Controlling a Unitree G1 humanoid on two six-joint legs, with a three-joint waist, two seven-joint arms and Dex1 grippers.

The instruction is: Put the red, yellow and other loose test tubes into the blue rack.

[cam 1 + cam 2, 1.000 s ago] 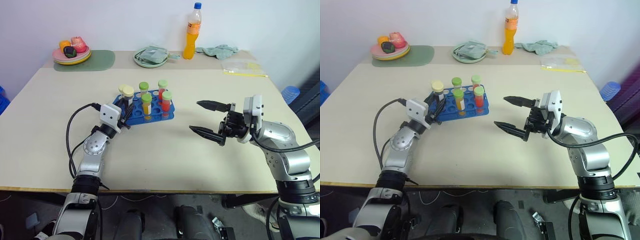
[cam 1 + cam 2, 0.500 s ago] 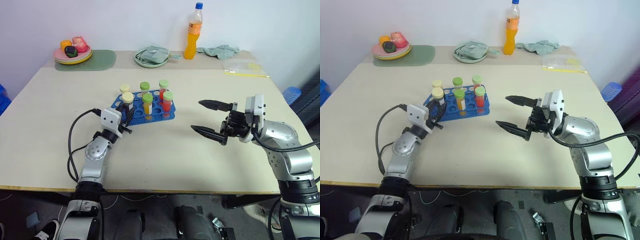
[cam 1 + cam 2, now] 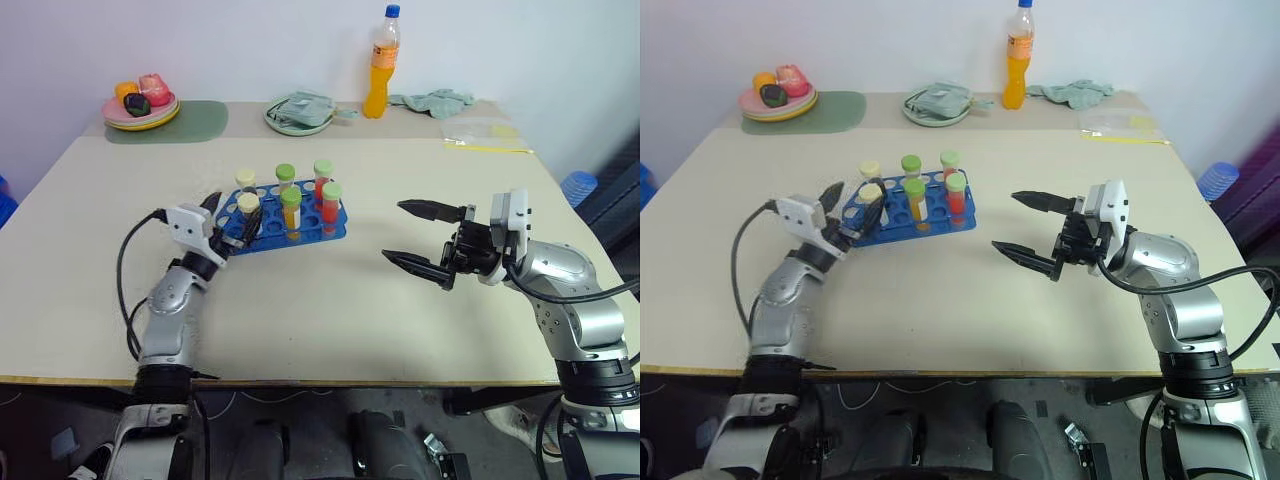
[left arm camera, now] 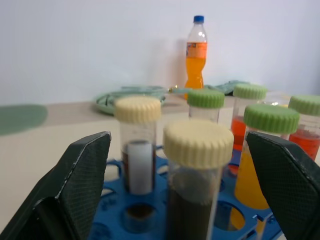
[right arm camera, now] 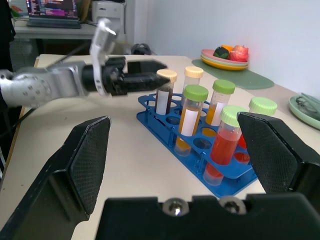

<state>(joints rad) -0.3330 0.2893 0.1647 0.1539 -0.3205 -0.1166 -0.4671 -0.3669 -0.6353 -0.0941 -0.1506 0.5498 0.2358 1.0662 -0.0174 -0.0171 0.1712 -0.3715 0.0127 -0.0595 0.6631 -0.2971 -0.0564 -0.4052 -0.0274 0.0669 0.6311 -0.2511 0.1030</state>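
The blue rack [image 3: 310, 236] lies on the table left of centre and holds several upright test tubes. Among them are a red one with a green cap [image 3: 331, 203], a yellow-orange one with a green cap [image 3: 291, 212] and a dark one with a cream cap [image 3: 249, 208]. My left gripper [image 3: 228, 222] is open at the rack's left end, its fingers wide on either side of the dark tube [image 4: 192, 205], which stands free in a hole. My right gripper [image 3: 393, 230] hovers open and empty to the right of the rack.
Along the far edge stand a tall orange drink bottle [image 3: 379, 65], a green plate [image 3: 298, 112] with a cloth, a plate of fruit [image 3: 140, 103] on a green mat and a crumpled cloth [image 3: 435, 100]. A plastic bag [image 3: 485, 135] lies at far right.
My left gripper has opened and let go of the dark cream-capped tube, which now stands in the rack. The hand has drawn back slightly to the left. The right arm has not moved.
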